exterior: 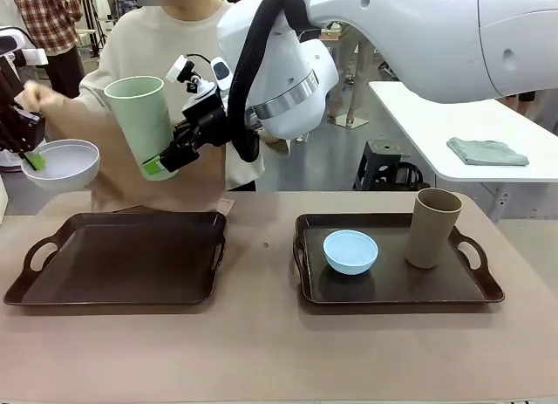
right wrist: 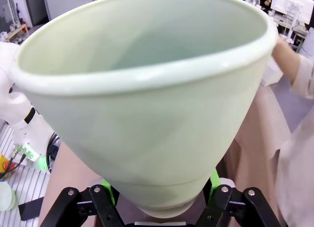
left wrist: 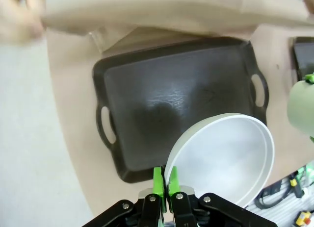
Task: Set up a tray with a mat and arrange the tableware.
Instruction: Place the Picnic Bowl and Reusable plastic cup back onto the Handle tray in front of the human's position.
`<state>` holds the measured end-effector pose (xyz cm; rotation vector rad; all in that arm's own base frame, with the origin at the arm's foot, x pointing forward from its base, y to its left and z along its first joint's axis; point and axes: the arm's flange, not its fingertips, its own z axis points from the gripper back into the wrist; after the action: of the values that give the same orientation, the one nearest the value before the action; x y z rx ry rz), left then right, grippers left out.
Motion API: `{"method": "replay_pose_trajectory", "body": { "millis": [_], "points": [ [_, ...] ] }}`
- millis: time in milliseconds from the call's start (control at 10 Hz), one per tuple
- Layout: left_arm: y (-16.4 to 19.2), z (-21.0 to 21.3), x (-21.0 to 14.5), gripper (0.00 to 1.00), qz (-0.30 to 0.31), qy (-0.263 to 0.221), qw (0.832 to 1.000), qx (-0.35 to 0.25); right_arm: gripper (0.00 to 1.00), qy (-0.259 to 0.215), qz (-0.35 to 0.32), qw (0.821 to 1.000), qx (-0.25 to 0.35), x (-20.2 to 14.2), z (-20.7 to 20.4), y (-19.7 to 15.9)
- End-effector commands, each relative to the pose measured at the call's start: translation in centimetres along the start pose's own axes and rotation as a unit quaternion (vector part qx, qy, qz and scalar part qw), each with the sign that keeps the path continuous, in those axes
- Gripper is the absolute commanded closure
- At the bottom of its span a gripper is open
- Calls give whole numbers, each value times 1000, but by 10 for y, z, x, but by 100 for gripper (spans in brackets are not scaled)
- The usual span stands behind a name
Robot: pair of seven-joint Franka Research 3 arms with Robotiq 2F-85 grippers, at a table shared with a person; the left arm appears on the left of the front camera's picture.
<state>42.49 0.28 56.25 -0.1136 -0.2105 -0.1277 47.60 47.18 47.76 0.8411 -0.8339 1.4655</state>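
Gripping a tall pale green handleless cup [exterior: 138, 116] near its base, right gripper [exterior: 164, 162] holds it tilted in the air; left gripper [exterior: 33, 160] pinches a white round bowl [exterior: 63, 164] by the rim. Dark rectangular handled tray [exterior: 122, 260] lies below both. Light blue round bowl [exterior: 350, 251] and tan-brown tall cup [exterior: 433, 228] stand on a second dark tray [exterior: 392, 295], lower and to their right

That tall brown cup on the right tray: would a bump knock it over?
Probably, if hit near the rim: the brown cup stands upright, tall and narrow, on the right tray. It looks stiff, so it should keep its shape. Round and handleless, it would likely roll once down.
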Motion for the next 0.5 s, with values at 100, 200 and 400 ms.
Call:
{"method": "replay_pose_trajectory", "body": {
  "millis": [100,200,400],
  "points": [
    [-1,-1,-1,100,-3,-1,1000,2,100,-2,2,1000,3,3,-1,-1],
    [-1,-1,-1,100,-3,-1,1000,2,100,-2,2,1000,3,3,-1,-1],
    [-1,-1,-1,100,-3,-1,1000,2,100,-2,2,1000,3,3,-1,-1]
  ]
}}
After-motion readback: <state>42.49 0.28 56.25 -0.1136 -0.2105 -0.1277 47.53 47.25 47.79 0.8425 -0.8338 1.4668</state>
